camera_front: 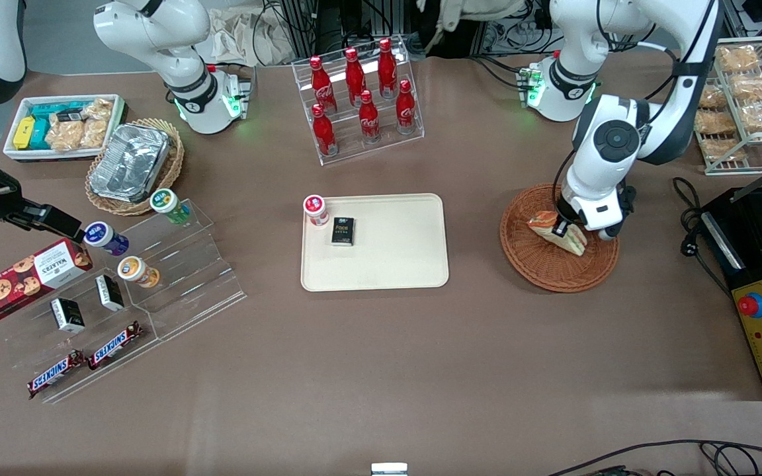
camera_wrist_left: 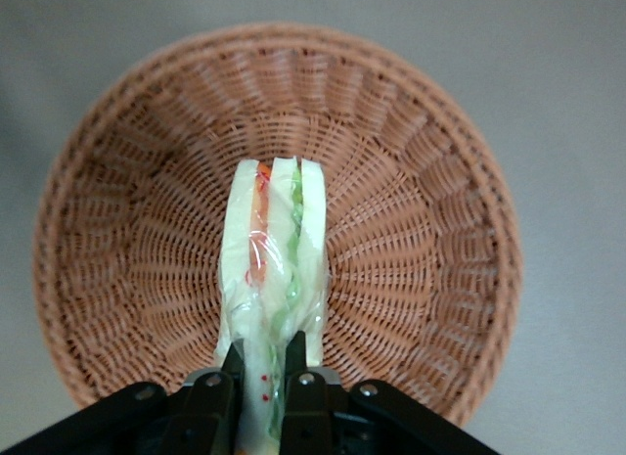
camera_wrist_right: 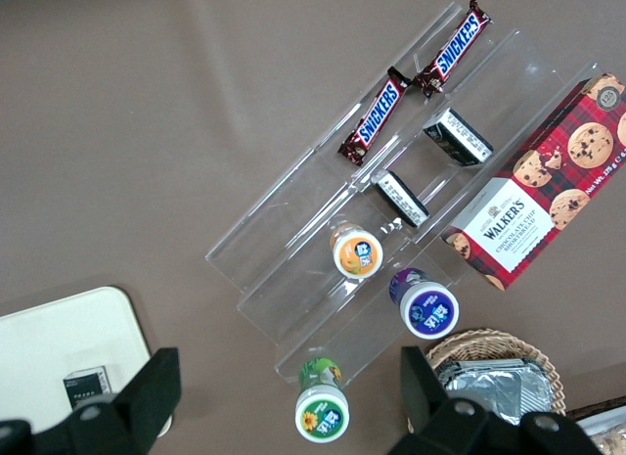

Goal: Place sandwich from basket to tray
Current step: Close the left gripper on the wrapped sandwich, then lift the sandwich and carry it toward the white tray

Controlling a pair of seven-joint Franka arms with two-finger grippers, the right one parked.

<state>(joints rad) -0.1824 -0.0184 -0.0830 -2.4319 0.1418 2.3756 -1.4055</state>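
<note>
The sandwich (camera_wrist_left: 274,250), a wrapped wedge of white bread with orange and green filling, stands on edge over the middle of the round reddish-brown wicker basket (camera_wrist_left: 421,230). My left gripper (camera_wrist_left: 264,352) is shut on its near end, one finger on each side. From the front, the gripper (camera_front: 561,230) comes down onto the sandwich (camera_front: 576,242) inside the basket (camera_front: 553,272). Whether the sandwich still touches the weave I cannot tell. The cream tray (camera_front: 394,261) lies beside the basket, toward the parked arm's end.
A small red-lidded white jar (camera_front: 315,209) and a black box (camera_front: 342,231) sit on the tray's corner. A rack of cola bottles (camera_front: 361,99) stands farther back. A black machine (camera_front: 761,291) and a snack rack (camera_front: 745,99) flank the basket at the working arm's end.
</note>
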